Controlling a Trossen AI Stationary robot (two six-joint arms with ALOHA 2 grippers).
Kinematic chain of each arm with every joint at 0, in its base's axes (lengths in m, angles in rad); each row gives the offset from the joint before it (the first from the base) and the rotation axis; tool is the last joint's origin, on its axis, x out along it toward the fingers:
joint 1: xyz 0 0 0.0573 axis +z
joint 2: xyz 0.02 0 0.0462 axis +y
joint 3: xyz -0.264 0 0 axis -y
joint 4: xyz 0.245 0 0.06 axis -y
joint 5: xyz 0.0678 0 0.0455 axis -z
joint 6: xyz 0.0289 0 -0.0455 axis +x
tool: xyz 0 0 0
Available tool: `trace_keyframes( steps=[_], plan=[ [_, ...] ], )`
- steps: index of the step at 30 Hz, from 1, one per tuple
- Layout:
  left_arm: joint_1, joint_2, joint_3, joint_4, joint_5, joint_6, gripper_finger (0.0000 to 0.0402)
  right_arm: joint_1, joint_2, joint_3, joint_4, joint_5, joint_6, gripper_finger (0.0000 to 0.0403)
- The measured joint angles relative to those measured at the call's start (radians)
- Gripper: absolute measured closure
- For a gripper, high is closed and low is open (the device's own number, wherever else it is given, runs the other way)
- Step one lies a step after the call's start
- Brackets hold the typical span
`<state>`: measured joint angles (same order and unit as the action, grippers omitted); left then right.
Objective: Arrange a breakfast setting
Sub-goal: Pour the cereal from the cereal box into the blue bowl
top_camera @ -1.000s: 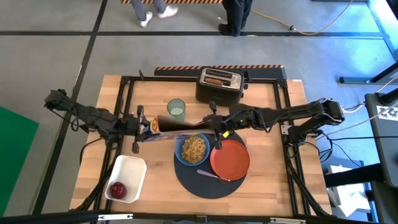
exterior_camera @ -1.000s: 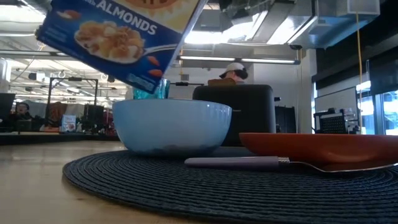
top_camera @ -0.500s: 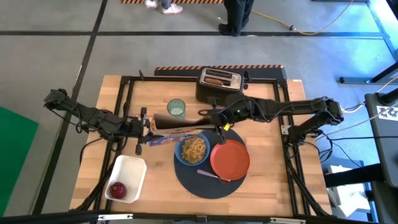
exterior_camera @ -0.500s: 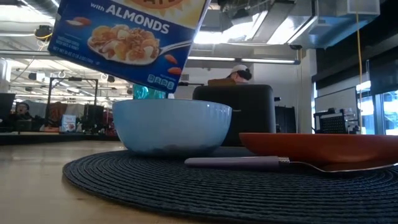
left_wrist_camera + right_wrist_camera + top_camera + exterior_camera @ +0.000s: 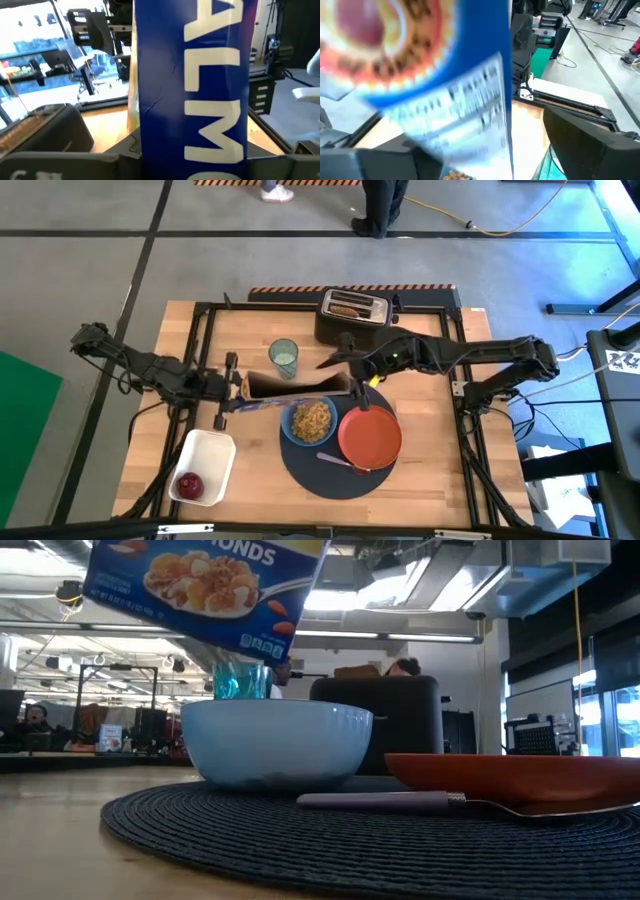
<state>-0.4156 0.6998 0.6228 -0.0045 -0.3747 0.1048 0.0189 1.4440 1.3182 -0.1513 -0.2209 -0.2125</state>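
A blue cereal box hangs almost level above the table, just beyond the blue bowl of cereal on the round dark mat. My left gripper is shut on the box's left end. My right gripper stands open at the box's right end, a finger on either side of it. An orange-red plate and a metal spoon lie on the mat. The greenish glass stands behind the box. Toast sits in the toaster. A red apple lies in the tub. My left gripper pinches the box's left end between its two fingers, coming level from the table's left, along the box. The box is lifted clear, lying nearly level, its lower corner above the bowl. Whether my right gripper's open fingers touch the box I cannot tell.
A black toaster stands at the table's far edge. A white tub sits near the front left corner. Black frame rails run along both sides of the table. People stand beyond the far edge.
The cereal box has been tipped back from its slant over the bowl to nearly level, and has risen. My right gripper has moved a little toward the far edge and spread its fingers. My left gripper keeps its hold.
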Motion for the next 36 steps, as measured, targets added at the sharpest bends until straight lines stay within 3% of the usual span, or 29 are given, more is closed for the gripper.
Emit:
trace_keyframes(
  steps=[9, 16, 22, 29, 36],
  plan=[
    [-0.007, -0.075, 0.0, 0.022, 0.017, 0.048, 0.0307, 0.0, -0.129, -0.012, -0.112, -0.007, 0.025, 0.0107],
    [-0.051, -0.161, 0.001, 0.104, -0.036, 0.157, 0.0309, 0.0, -0.223, -0.085, -0.097, 0.019, 0.033, 0.0126],
    [-0.066, -0.244, 0.001, 0.111, -0.203, 0.276, 0.0309, 0.0, -0.251, -0.156, -0.075, 0.046, 0.052, 0.0134],
    [-0.056, -0.285, -0.005, 0.032, -0.488, 0.324, 0.0309, 0.0, -0.252, -0.2, -0.072, 0.073, 0.052, 0.0135],
    [0.004, -0.329, -0.113, 0.109, -0.574, 0.274, 0.0309, 0.0, -0.252, -0.229, -0.021, 0.072, 0.051, 0.0135]
  ],
)
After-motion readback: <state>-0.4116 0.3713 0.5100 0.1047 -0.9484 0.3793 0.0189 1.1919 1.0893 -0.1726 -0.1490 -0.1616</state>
